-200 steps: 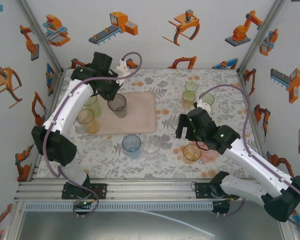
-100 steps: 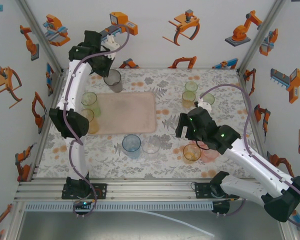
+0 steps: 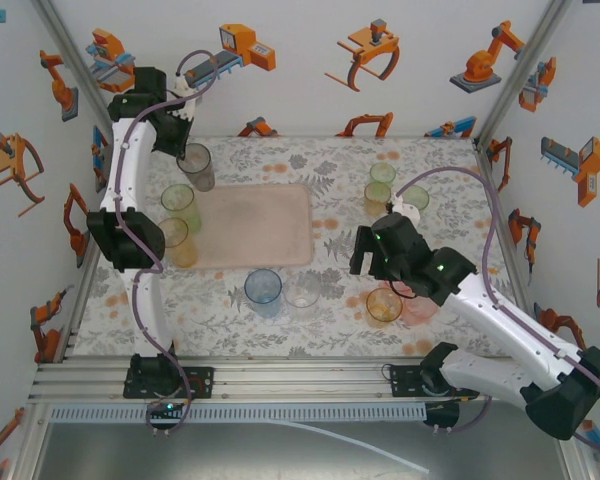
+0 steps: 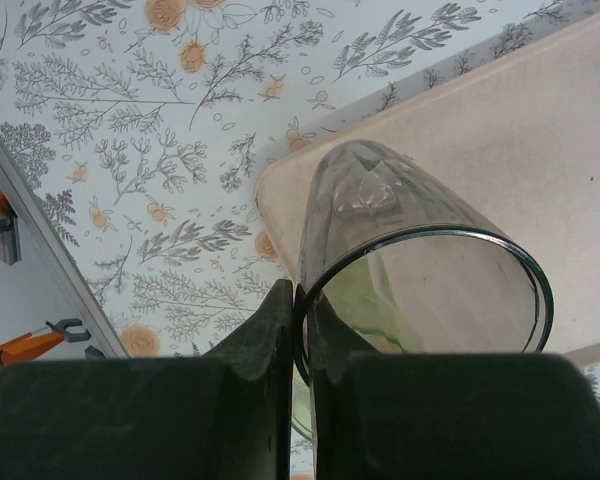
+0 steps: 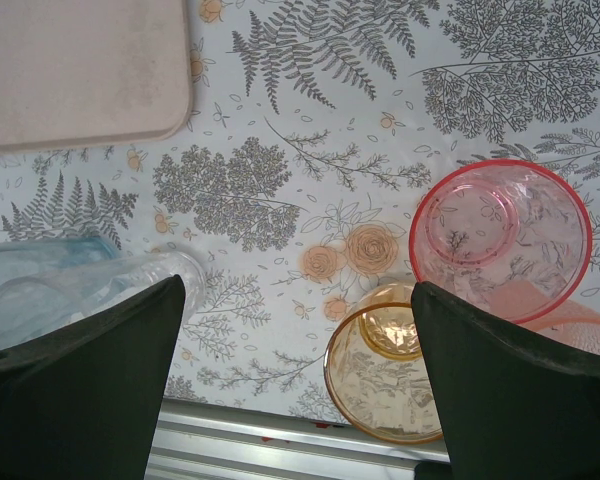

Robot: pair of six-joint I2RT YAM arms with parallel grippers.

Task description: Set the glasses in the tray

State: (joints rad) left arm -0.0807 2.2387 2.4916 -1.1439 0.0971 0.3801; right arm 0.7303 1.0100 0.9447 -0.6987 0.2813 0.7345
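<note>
My left gripper (image 3: 185,152) is raised high at the back left, shut on the rim of a smoky grey glass (image 3: 198,168). In the left wrist view the fingers (image 4: 280,330) pinch the dark rim, and the grey glass (image 4: 420,250) hangs tilted over a corner of the pale pink tray (image 4: 540,130). The tray (image 3: 270,235) lies left of centre with nothing on it. My right gripper (image 3: 378,268) is open and hovers by an amber glass (image 3: 384,305) and a pink glass (image 3: 418,306). Between its fingers lies bare table, with the amber glass (image 5: 380,375) beside the right finger.
A green glass (image 3: 179,205) and an amber one (image 3: 173,238) stand left of the tray. A blue glass (image 3: 263,290) and a clear one (image 3: 302,296) stand in front of it. Three more glasses (image 3: 382,176) stand at the back right. Enclosure walls ring the table.
My left arm has carried the grey glass from above the tray back and to the left. The right arm has stayed put.
</note>
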